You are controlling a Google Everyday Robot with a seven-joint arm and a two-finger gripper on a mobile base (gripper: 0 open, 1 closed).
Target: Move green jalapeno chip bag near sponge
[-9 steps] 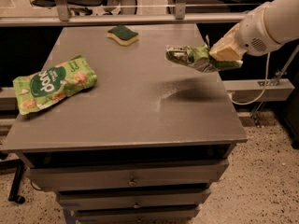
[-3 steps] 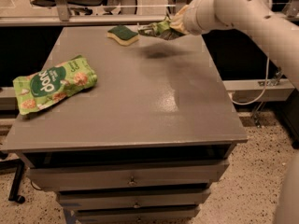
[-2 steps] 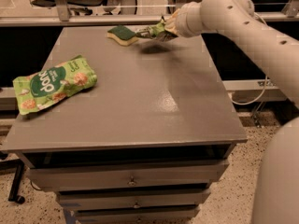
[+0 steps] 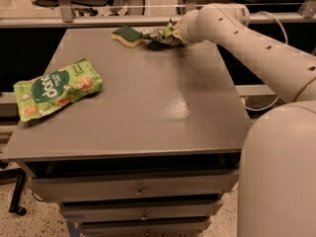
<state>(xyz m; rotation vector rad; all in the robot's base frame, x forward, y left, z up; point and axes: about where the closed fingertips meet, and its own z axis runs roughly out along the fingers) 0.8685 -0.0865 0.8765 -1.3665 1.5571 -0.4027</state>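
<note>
The green jalapeno chip bag (image 4: 158, 35) is small and crumpled and hangs low over the far edge of the grey table (image 4: 148, 102), right beside the sponge (image 4: 128, 35). The sponge has a dark green top over a yellow body and lies at the far middle of the table. My gripper (image 4: 177, 33) is at the far right of the tabletop, just right of the sponge, and is shut on the chip bag's right end. Whether the bag touches the table or the sponge cannot be told.
A larger light-green pouch (image 4: 57, 88) with a dark circle lies at the table's left edge. My white arm (image 4: 256, 53) reaches in from the right and fills the lower right. Drawers (image 4: 138, 189) run under the table front. Chair legs and a rail stand behind.
My gripper has carried the chip bag from the right side of the table to the far edge and lowered it beside the sponge. The sponge and the pouch have not moved.
</note>
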